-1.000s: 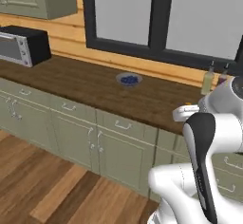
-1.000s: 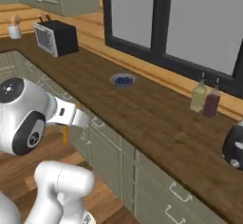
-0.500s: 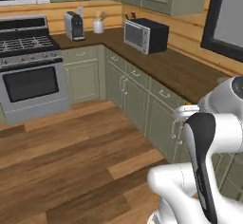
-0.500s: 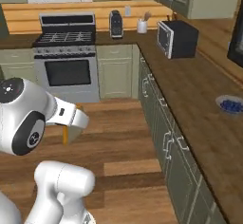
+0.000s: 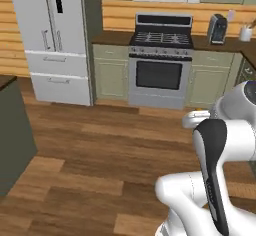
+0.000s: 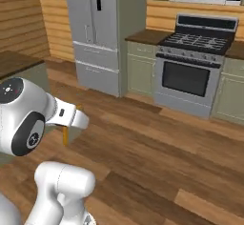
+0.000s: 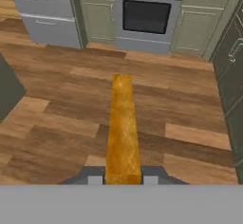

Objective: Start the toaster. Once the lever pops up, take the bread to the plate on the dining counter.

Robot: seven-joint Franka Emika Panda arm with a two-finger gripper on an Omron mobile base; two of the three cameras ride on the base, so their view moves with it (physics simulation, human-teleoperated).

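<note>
Wooden floor point(image 7: 57, 123) spreads under the bread point(image 7: 123, 133), which is seen edge-on as a golden-brown crust, pinched between the two fingers of the gripper point(image 7: 123, 179) above the floor. Beyond it stand the oven point(image 7: 144, 16), the green-grey cabinets point(image 7: 97, 14) and the grey fridge point(image 5: 52, 40).

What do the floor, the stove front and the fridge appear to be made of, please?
Floor: wood planks, brown grain with visible seams, low sheen. Stove: apparently brushed steel, grey with a dark glass oven window. Fridge: pale grey, smooth, likely painted or stainless metal.
</note>
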